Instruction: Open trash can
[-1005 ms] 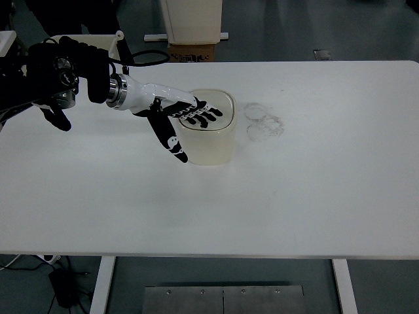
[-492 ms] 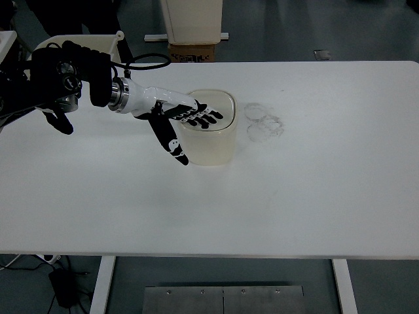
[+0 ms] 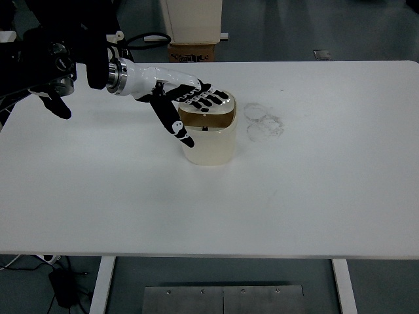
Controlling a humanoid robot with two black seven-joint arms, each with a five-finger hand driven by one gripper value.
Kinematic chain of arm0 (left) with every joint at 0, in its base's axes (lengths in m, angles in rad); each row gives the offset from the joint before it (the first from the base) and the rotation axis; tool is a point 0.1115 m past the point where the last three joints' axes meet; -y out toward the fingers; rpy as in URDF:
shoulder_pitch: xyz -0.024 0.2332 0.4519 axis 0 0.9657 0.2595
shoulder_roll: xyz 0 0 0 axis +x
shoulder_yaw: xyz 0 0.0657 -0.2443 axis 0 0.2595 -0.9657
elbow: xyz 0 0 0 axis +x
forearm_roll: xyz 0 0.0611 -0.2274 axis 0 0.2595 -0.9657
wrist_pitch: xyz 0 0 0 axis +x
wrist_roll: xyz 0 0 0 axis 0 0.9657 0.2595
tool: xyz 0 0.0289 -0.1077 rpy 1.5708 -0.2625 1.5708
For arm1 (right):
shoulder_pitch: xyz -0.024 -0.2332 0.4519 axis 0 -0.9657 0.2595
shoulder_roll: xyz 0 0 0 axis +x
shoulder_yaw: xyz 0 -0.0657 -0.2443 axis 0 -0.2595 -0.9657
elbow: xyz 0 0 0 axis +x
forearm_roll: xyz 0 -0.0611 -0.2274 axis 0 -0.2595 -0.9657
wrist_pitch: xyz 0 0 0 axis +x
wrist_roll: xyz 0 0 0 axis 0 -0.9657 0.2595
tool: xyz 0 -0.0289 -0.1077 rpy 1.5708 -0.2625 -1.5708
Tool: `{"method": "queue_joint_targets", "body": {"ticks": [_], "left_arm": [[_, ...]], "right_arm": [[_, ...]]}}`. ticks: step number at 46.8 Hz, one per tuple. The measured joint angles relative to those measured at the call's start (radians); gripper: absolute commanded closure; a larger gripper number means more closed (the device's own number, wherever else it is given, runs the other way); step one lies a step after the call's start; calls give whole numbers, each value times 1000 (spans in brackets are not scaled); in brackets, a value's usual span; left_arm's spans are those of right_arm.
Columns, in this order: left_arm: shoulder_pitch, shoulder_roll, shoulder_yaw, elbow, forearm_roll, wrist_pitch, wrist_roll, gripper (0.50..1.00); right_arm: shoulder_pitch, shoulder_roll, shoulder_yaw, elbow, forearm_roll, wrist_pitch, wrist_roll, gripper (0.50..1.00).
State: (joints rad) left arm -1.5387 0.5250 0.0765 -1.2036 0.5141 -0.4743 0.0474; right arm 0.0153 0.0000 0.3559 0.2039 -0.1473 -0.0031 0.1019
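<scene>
A small cream trash can (image 3: 211,145) stands on the white table (image 3: 314,190), left of centre and toward the far side. Its lid (image 3: 222,104) is raised at the front, and a dark brown opening (image 3: 207,118) shows beneath it. My left hand (image 3: 194,103) reaches in from the upper left with black fingers (image 3: 208,99) spread flat over the lid; I cannot tell whether they touch it. The thumb (image 3: 177,127) points down beside the can's left wall. The hand holds nothing.
Faint ring marks (image 3: 263,122) lie on the table just right of the can. A cardboard box (image 3: 191,52) and a white cabinet (image 3: 191,18) stand behind the far table edge. The robot's dark arm joint (image 3: 55,65) hangs over the table's left end.
My left hand has risen and drawn slightly back from pressing on the lid. The lid has sprung up, showing the brown interior that was covered before.
</scene>
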Motion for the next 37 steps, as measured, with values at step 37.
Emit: {"method": "queue_joint_targets", "body": {"ticks": [37], "left_arm": [[347, 56, -590, 197, -451, 156, -119, 500]], "right_arm": [[0, 0, 0, 0, 0, 0, 0, 507]]}}
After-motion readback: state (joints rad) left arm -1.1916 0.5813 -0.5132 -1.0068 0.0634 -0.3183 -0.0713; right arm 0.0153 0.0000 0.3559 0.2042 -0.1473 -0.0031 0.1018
